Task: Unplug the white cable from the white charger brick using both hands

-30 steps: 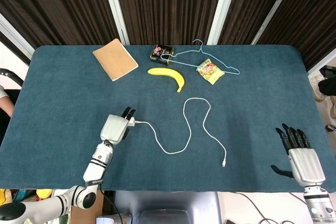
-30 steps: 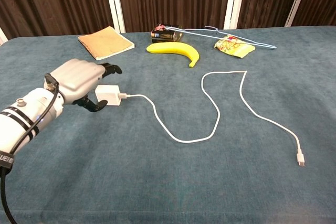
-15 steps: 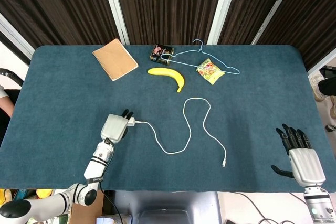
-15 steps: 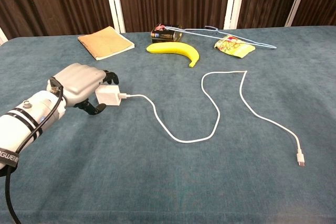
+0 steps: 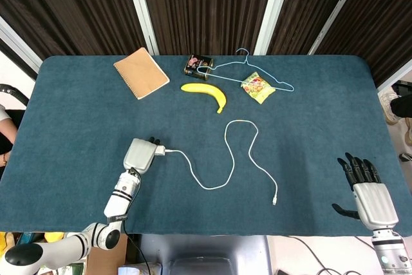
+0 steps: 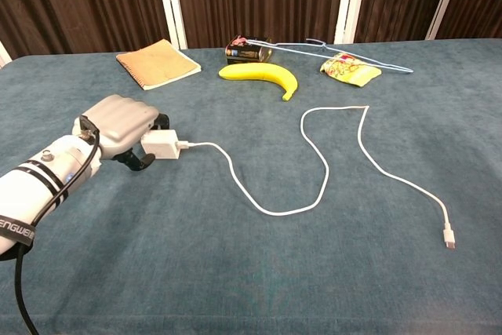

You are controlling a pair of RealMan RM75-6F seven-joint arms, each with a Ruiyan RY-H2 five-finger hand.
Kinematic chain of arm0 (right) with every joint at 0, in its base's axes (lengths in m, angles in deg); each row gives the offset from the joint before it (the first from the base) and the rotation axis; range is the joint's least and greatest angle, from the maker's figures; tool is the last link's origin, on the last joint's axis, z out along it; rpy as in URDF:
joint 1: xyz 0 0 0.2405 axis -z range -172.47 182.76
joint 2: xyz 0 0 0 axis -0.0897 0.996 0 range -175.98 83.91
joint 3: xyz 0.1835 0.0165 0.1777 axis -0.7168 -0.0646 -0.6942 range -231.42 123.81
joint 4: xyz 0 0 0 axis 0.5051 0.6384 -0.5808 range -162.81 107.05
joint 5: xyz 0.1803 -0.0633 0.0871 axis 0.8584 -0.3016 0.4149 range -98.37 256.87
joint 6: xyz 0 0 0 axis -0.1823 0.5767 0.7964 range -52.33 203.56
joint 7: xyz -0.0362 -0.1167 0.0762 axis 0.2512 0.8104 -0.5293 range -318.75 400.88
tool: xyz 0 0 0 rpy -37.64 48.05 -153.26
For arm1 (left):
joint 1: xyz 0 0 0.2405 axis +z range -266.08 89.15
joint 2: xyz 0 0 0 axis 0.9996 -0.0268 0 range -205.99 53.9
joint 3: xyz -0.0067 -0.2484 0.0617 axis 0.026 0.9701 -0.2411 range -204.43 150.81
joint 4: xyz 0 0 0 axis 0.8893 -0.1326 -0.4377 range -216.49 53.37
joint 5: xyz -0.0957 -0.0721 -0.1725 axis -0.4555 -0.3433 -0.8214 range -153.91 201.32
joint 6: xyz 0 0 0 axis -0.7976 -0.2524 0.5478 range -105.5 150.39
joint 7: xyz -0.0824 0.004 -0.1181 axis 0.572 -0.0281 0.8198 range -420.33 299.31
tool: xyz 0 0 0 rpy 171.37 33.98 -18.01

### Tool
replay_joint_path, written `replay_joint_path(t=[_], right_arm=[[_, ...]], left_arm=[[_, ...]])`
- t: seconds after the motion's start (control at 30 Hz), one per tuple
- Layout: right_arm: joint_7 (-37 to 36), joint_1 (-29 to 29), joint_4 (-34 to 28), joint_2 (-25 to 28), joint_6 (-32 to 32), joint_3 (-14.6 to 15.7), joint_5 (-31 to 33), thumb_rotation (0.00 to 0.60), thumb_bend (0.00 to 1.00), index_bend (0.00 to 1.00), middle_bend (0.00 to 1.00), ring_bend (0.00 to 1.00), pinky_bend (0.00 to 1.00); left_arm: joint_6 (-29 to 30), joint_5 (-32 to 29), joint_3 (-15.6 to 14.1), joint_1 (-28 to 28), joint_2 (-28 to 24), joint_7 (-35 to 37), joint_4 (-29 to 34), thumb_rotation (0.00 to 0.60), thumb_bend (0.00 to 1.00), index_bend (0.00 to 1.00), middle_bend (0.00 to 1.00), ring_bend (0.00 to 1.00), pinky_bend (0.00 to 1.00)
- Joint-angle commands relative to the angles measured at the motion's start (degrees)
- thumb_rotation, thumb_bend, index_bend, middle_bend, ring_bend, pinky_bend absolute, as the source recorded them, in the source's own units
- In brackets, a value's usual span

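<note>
The white charger brick lies on the blue table at the near left. My left hand has its fingers curled around it, dark fingertips over the top and the thumb under the near side. In the head view the left hand covers most of the brick. The white cable is plugged into the brick's right side. It snakes right across the cloth to its free connector. My right hand is held open above the table's near right edge, far from the cable.
Along the far side lie a tan spiral notebook, a dark can, a banana, a light blue wire hanger and a yellow snack packet. Dark curtains hang behind the table.
My left hand's fingers have curled in from spread above the brick to wrapped around it, and the wrist has sunk lower. Cable and right hand have not moved.
</note>
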Motion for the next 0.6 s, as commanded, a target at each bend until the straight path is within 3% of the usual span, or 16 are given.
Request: replay_joint_path(t=[0.03, 0.2, 0.3, 0.47, 0.6], right_arm=[[0.11, 0.01, -0.03, -0.03, -0.02, 0.01, -0.01, 0.600, 0.10, 0.00, 0.00, 0.00, 0.00], [0.32, -0.02, -0.01, -0.14, 0.05, 0.05, -0.10, 0.600, 0.10, 0.00, 0.00, 0.00, 0.00], [0.37, -0.25, 0.31, -0.56, 0.12, 0.07, -0.61, 0.600, 0.10, 0.00, 0.00, 0.00, 0.00], [-3.04, -1.52, 1.64, -2.77, -0.50, 0.06, -4.53, 0.600, 0.10, 0.00, 0.00, 0.00, 0.00], [-6.10, -3.97, 2.15, -6.01, -0.17, -1.62, -6.40, 0.600, 0.10, 0.12, 0.00, 0.00, 0.00]], left_arm=[[0.49, 0.28, -0.12, -0.04, 0.25, 0.50, -0.18, 0.600, 0.42, 0.45, 0.47, 0.99, 1.00], [2.61, 1.62, -0.20, 0.14, 0.86, 2.86, -0.27, 0.600, 0.51, 0.63, 0.65, 1.00, 1.00], [3.29, 2.66, -0.92, 0.76, -0.18, 5.01, 2.11, 0.600, 0.55, 0.68, 0.72, 1.00, 1.00], [1.78, 1.24, -2.13, 2.59, -6.12, 4.74, 14.18, 0.600, 0.61, 0.69, 0.74, 1.00, 1.00], [2.38, 0.39, -3.26, 3.74, -9.98, 1.46, 22.24, 0.600, 0.62, 0.69, 0.75, 1.00, 1.00]])
